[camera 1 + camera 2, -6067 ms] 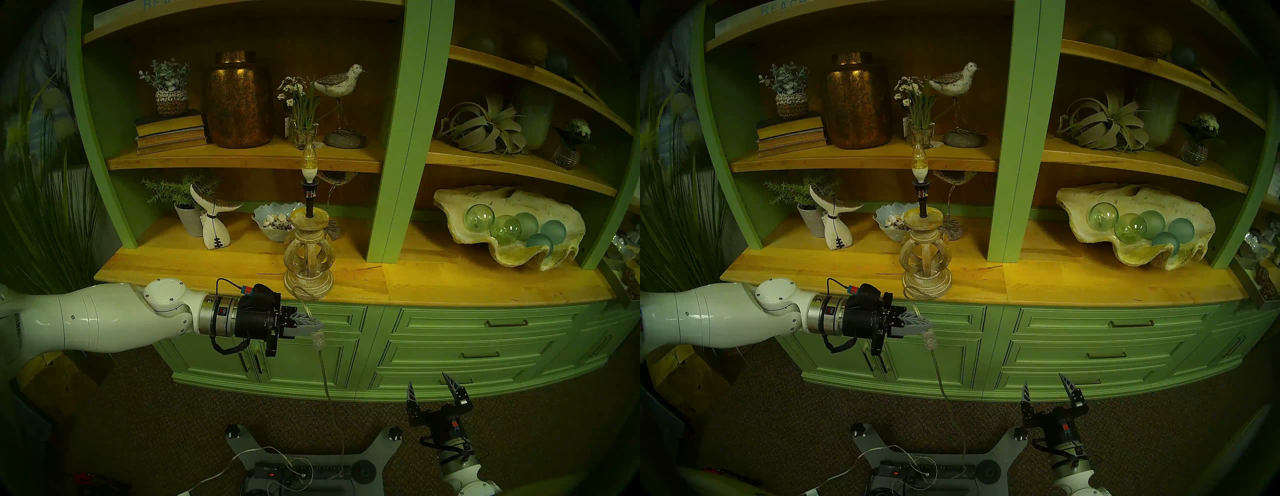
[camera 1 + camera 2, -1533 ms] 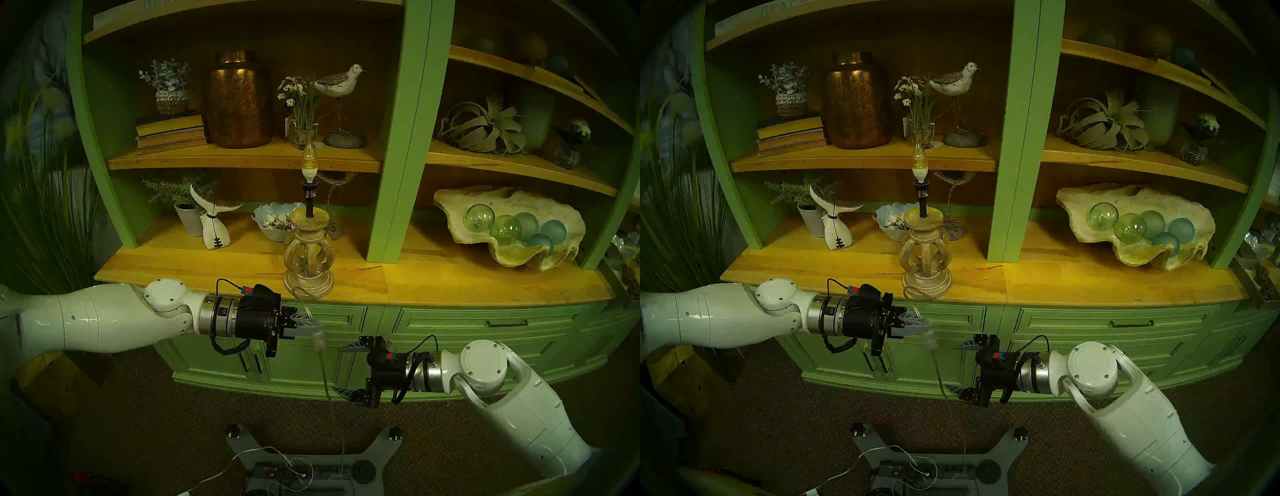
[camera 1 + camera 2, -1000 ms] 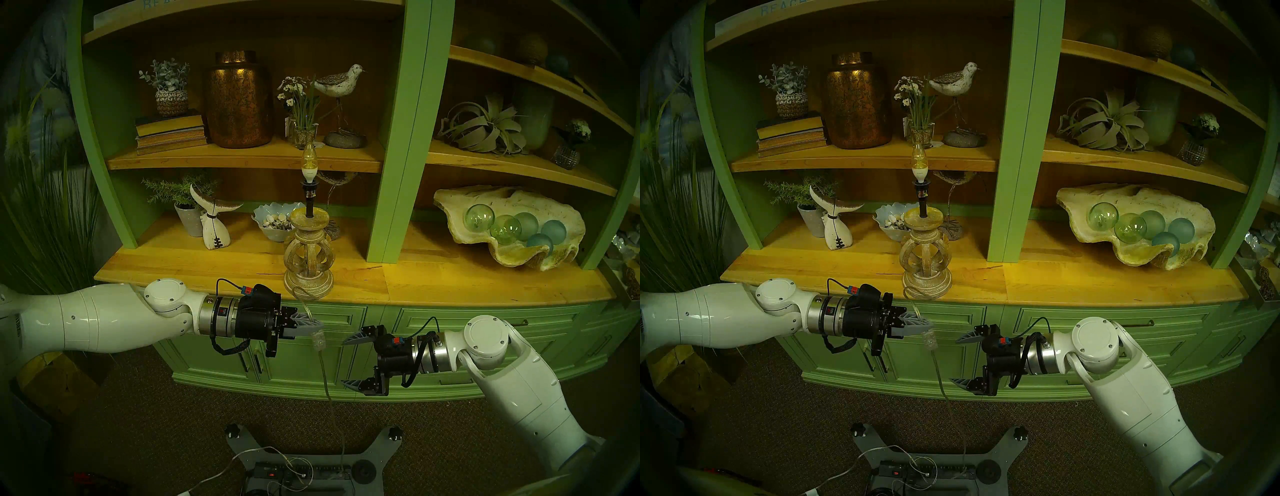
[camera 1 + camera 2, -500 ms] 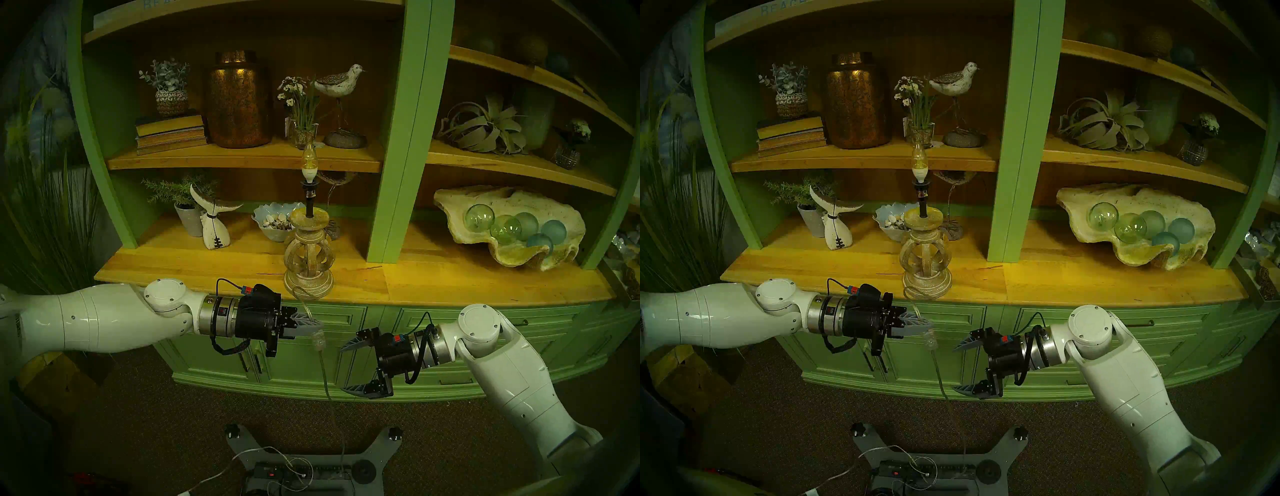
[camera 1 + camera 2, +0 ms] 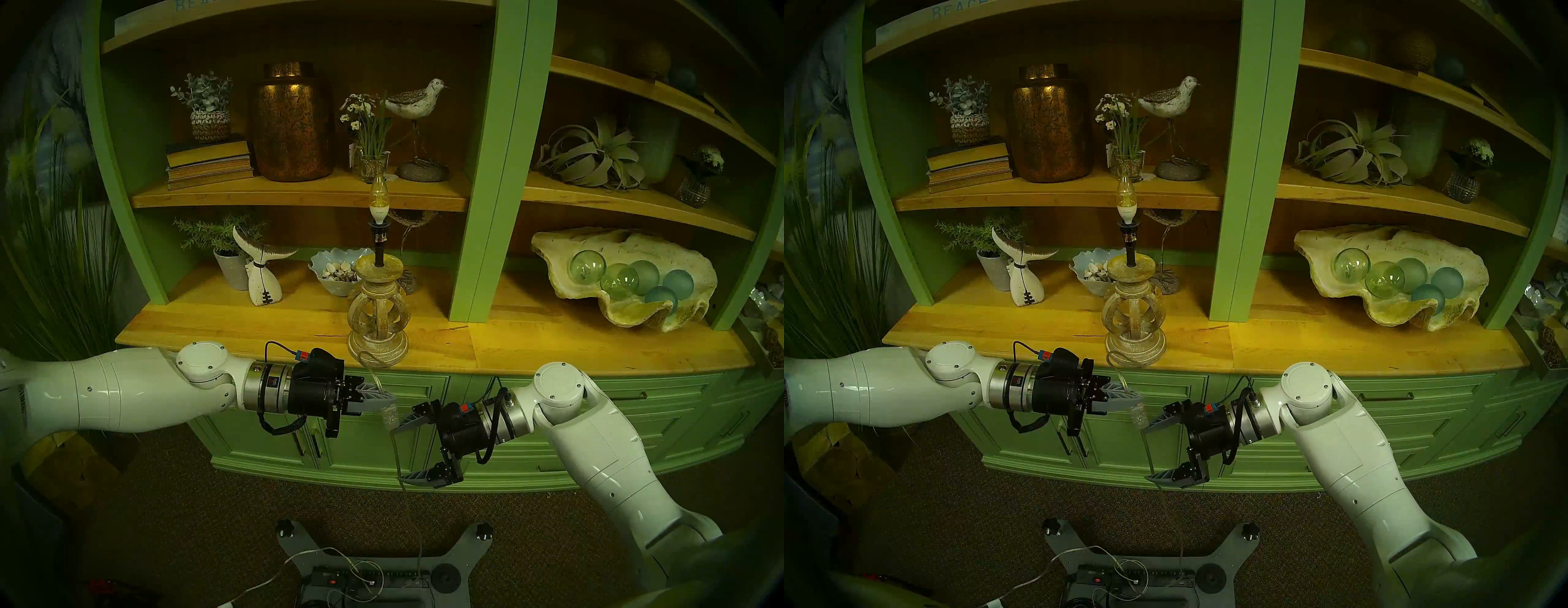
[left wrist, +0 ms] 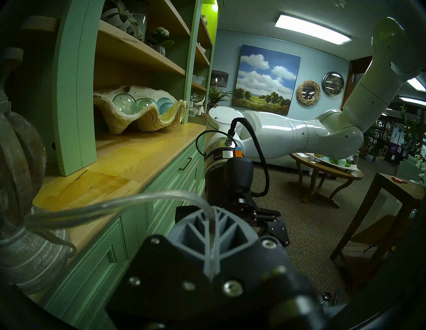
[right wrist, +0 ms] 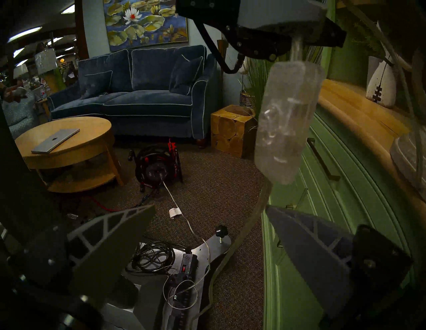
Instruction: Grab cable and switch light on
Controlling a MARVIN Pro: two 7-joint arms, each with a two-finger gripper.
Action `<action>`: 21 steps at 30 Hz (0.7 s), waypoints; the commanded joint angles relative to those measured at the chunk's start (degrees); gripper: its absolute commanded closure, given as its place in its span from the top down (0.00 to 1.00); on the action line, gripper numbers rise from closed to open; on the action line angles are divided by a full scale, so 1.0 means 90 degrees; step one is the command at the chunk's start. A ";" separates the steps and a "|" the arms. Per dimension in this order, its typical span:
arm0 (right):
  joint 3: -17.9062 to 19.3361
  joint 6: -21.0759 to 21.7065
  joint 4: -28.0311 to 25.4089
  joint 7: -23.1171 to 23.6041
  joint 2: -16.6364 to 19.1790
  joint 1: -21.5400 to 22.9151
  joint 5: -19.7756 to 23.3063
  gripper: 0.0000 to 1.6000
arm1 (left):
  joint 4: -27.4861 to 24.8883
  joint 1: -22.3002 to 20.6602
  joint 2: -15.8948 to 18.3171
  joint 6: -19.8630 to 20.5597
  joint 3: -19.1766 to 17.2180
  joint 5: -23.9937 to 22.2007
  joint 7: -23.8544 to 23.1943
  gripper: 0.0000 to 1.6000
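The light (image 5: 379, 199) is a candle-shaped bulb on a carved wooden lamp base (image 5: 377, 314) at the counter's front edge, and it shows no bright glow. The clear cable (image 5: 398, 456) drops from the base over the edge. My left gripper (image 5: 392, 399) is shut on the cable (image 6: 161, 195) just above its clear switch block (image 5: 390, 415). My right gripper (image 5: 399, 453) is open, one finger above and one below, with the cable (image 7: 253, 214) running between the tips under the switch block (image 7: 285, 122). The upper fingertip is close beside the block.
Green drawers (image 5: 551, 424) stand right behind both grippers, under the wooden counter (image 5: 551, 344). On the floor, a black power strip (image 5: 365, 579) and a looped white wire (image 5: 339, 556) lie on my base. A shell bowl (image 5: 335, 271) and a whale-tail figure (image 5: 263, 276) stand behind the lamp.
My right arm has swung left and slightly up, bringing its open fingers around the cable below the switch block. The left arm and the cable have stayed put.
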 commanded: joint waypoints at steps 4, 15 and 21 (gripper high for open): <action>-0.0011 -0.0344 0.0678 -0.0006 -0.0025 0.0706 0.0527 1.00 | -0.0046 -0.0152 0.0008 -0.0059 -0.0166 -0.0092 0.0010 0.00; 0.0018 -0.0438 0.0220 -0.0006 -0.0068 0.0615 0.1046 1.00 | -0.0046 -0.0151 0.0008 -0.0059 -0.0166 -0.0092 0.0010 0.00; -0.0113 -0.0389 0.0134 -0.0006 0.0006 0.0578 0.1359 1.00 | -0.0048 -0.0150 0.0010 -0.0062 -0.0169 -0.0101 0.0008 0.00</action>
